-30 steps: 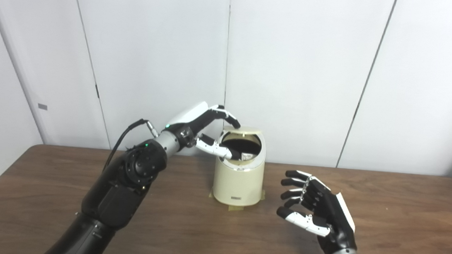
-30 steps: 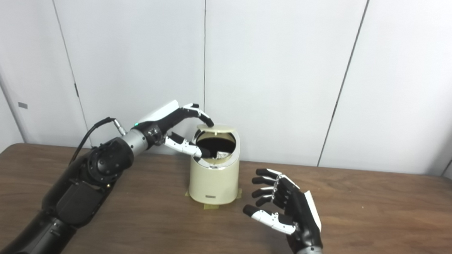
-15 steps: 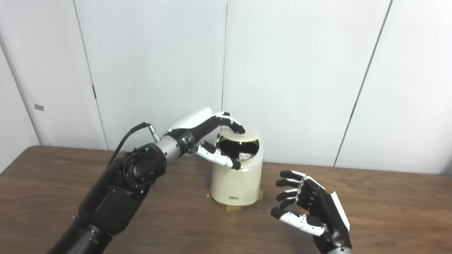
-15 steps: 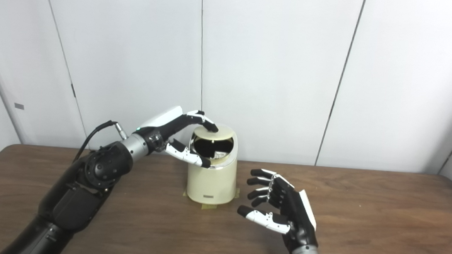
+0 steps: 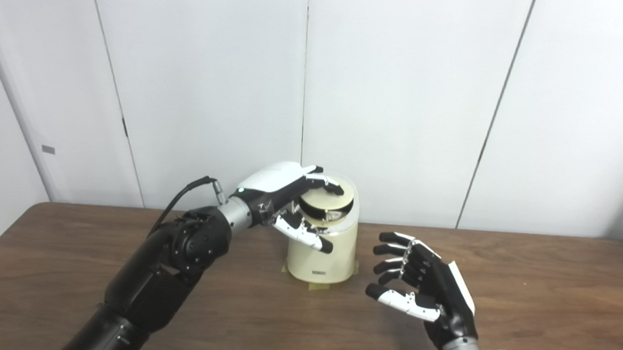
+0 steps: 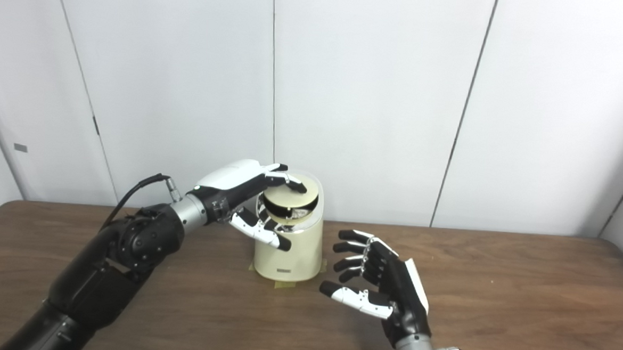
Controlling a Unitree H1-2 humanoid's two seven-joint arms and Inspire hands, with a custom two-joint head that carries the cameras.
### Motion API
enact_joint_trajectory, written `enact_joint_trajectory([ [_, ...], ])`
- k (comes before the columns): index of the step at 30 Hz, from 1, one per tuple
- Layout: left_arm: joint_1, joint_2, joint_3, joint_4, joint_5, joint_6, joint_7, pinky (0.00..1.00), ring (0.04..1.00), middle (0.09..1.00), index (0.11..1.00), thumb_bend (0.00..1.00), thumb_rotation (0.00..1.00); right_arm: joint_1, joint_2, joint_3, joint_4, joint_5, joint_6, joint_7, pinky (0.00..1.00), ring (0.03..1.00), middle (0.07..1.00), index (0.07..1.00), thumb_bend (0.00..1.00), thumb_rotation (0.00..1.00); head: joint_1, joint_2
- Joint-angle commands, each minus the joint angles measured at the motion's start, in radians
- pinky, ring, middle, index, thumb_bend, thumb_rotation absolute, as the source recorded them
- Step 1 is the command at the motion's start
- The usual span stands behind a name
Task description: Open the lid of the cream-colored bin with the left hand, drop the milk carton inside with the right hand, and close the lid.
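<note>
the left hand point(image 5: 289, 198) is up on top of the cream bin point(image 5: 322, 250), fingertips point(image 5: 333, 187) pressing on the round lid point(image 5: 327, 201), thumb hanging down the front wall of the bin. the lid sits tilted, partway down, with a dark crescent of the opening showing under its front edge. it's not clamped around anything, fingers spread and pushing rather than gripping. down in that gap there's a small pale patch with print point(image 5: 334, 215), most likely the milk carton, inside the bin, though too little of it shows to be sure.

the right hand point(image 6: 377, 285) waits out front, just right of the bin and above the table point(image 6: 523, 309), fingers apart, palm turned in, holding nothing.

so by the look of it this is the closing step: carton dropped, lid on its way shut but not seated. what comes next needs a steady downward press until the lid lies flush in the rim, then the fingers lifting clear without dragging it open. the bin seems taped to the table at its foot point(image 5: 318, 286), so it shouldn't slide under the push.
</note>
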Motion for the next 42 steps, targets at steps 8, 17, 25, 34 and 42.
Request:
enact_joint_trajectory([
  [8, -0.042, 0.049, -0.055, -0.100, 0.231, 0.050, -0.042, 1.00, 0.961, 0.751, 0.715, 0.90, 0.39, -0.035, -0.004, 0.004, -0.046, 0.012, 0.003, 0.006, 0.44, 0.538, 0.654, 0.695, 0.65, 0.16, 0.002, 0.011],
  [17, -0.035, 0.044, -0.074, -0.141, 0.338, 0.127, -0.120, 1.00, 0.922, 0.742, 0.690, 0.93, 0.42, -0.033, -0.004, 0.006, -0.067, 0.011, 0.028, 0.007, 0.44, 0.539, 0.653, 0.690, 0.66, 0.18, 0.004, 0.026],
  [25, -0.017, 0.032, -0.081, -0.136, 0.346, 0.132, -0.147, 1.00, 0.921, 0.751, 0.691, 0.92, 0.38, -0.039, -0.002, 0.008, -0.070, -0.009, 0.027, -0.004, 0.43, 0.539, 0.644, 0.680, 0.67, 0.19, 0.008, 0.035],
  [34, 0.028, 0.021, -0.101, -0.104, 0.334, 0.129, -0.151, 1.00, 0.972, 0.764, 0.743, 0.94, 0.38, -0.042, 0.002, 0.015, -0.070, -0.001, 0.026, 0.001, 0.43, 0.541, 0.638, 0.676, 0.66, 0.19, 0.004, 0.030],
  [42, 0.046, 0.025, -0.069, -0.117, 0.275, 0.113, -0.123, 1.00, 1.000, 0.797, 0.781, 0.92, 0.39, -0.043, 0.001, 0.014, -0.065, 0.003, 0.019, 0.000, 0.43, 0.542, 0.637, 0.674, 0.66, 0.19, 0.004, 0.029],
])
